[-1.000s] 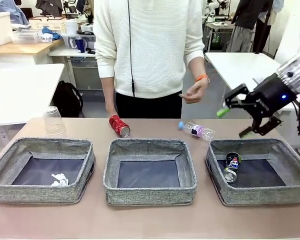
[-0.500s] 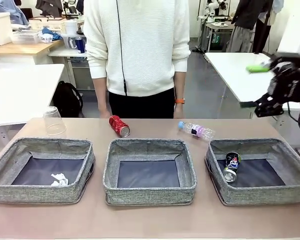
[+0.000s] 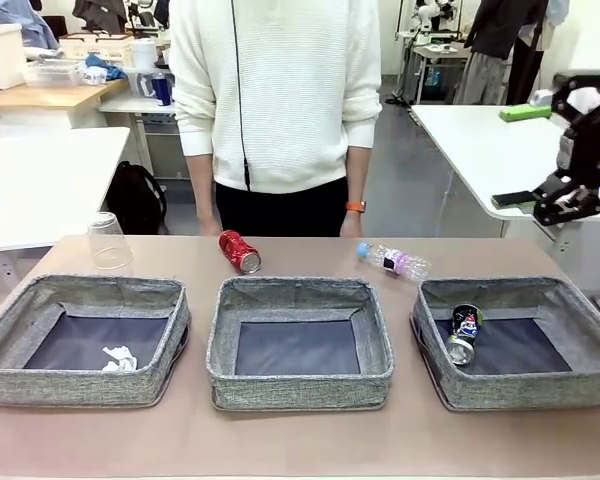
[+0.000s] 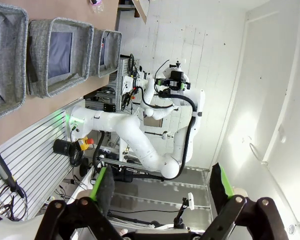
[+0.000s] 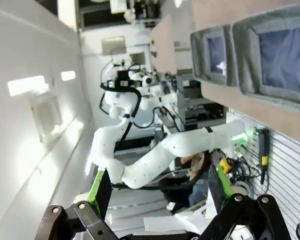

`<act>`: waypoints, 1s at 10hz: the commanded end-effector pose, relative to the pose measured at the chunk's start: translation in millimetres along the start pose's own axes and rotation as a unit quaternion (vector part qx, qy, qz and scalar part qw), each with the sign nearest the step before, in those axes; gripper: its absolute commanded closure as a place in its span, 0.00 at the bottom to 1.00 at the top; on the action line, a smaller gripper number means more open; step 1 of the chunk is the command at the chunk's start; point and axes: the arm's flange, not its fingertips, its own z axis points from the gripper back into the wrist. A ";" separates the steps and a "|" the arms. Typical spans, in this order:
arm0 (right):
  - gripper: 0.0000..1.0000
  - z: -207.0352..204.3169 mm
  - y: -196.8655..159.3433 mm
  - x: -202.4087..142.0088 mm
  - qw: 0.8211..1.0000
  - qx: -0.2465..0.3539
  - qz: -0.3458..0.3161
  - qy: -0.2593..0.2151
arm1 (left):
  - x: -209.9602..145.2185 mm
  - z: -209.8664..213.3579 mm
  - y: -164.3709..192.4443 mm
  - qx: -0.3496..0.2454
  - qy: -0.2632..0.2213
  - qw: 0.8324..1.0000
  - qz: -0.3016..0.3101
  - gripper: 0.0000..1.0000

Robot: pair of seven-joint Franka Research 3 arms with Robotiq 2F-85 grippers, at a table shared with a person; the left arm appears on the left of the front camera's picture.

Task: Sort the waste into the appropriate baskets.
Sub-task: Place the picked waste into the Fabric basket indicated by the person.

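Pulling away from the right basket (image 3: 525, 392), the right jaws have swung up and out to the right side of the front view, well above the tabletop (image 3: 300, 440). A second ago they hung just over that basket's far rim. They stand wide open with nothing between them, and the left jaws are likewise spread and empty, their green pads (image 4: 102, 185) far apart in the left wrist view. The person has stepped a little to the left and lowered the raised hand. This looks like a retreat after a finished drop, with three items still to sort. The dark blue-black can (image 3: 463, 334) lies on its side by the right basket's left wall, silver end toward the camera. The white paper wad (image 3: 118, 358) sits in the left basket (image 3: 80, 385), and the middle basket (image 3: 300, 390) holds nothing. On the tabletop beyond the baskets are the red can (image 3: 239, 251) on its side, the purple-labelled bottle (image 3: 395, 262) lying flat, and the clear cup (image 3: 108, 241) upside down.
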 end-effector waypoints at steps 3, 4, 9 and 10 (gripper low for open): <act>0.00 13.4 -22.1 17.3 0.997 0.053 0.048 0.022 | -1.1 0.2 -2.4 -0.008 0.004 1.000 -0.007 0.00; 0.00 13.4 -22.1 17.3 0.997 0.053 0.048 0.022 | -1.1 0.2 -2.4 -0.008 0.004 1.000 -0.007 0.00; 0.00 13.4 -22.1 17.3 0.997 0.053 0.048 0.022 | -1.1 0.2 -2.4 -0.008 0.004 1.000 -0.007 0.00; 0.00 13.4 -22.1 17.3 0.997 0.053 0.048 0.022 | -1.1 0.2 -2.4 -0.008 0.004 1.000 -0.007 0.00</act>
